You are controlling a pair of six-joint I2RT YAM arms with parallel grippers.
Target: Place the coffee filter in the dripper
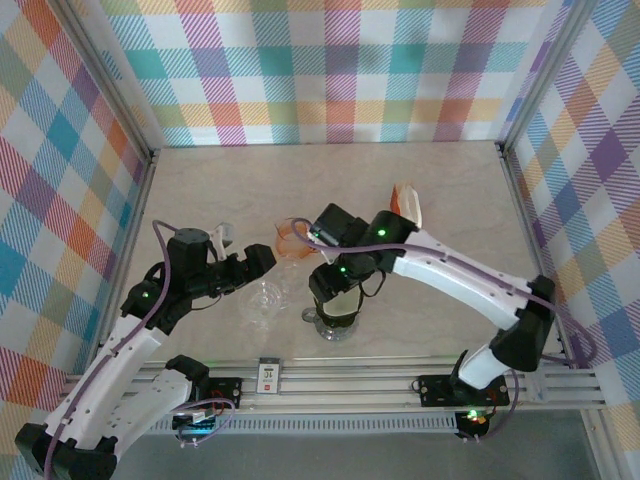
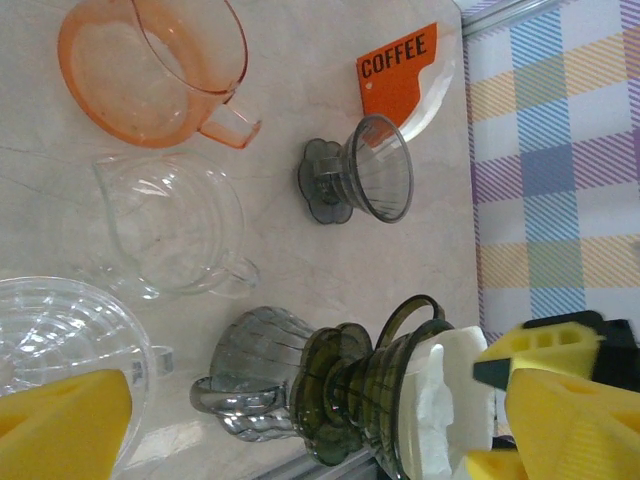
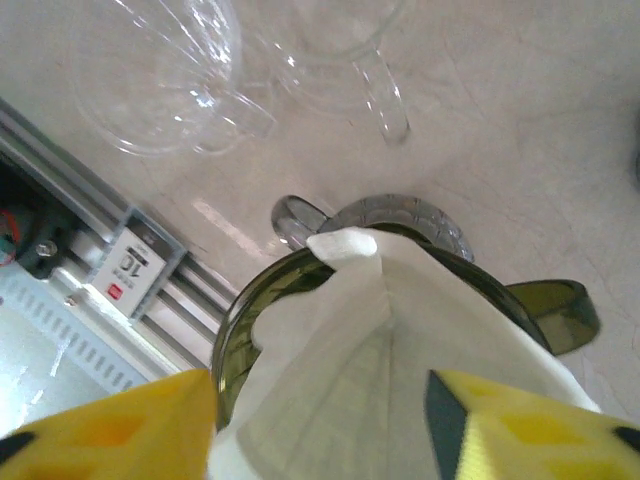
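From the right wrist view, the filter sits in the dripper, with the right fingers apart around it. The left wrist view has the left fingers apart and an orange packet reading "COFFEE".

The word "COFFEE" stands in black capitals on the orange packet at the upper right of the left wrist frame, and a small white tag on the metal rail at the bottom centre of the top view bears digits, perhaps "31".
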